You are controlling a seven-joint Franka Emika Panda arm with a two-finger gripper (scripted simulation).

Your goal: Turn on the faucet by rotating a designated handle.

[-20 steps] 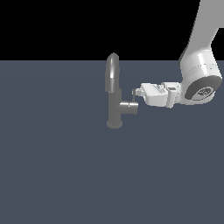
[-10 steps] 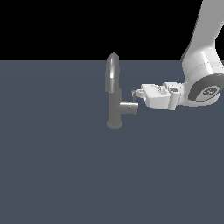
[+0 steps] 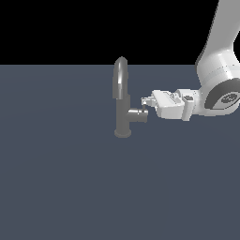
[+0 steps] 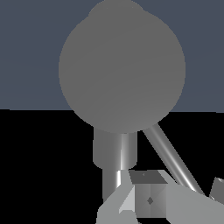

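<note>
The faucet [image 3: 123,105] stands mid-table; its handle [image 4: 173,158] juts from the side stub, right at the gripper [image 3: 146,101]. Whether the gripper is apart or together, I cannot tell. Best push steadily across the rod's end, sweeping around the stub's axis.

The faucet [image 3: 123,105] is plain mid-grey with a pale sheen down its spout. The handle [image 4: 171,158] is grey with a bright streak. The gripper [image 3: 146,101] is white, the desk [image 3: 61,178] flat slate-blue, the backdrop black.
</note>
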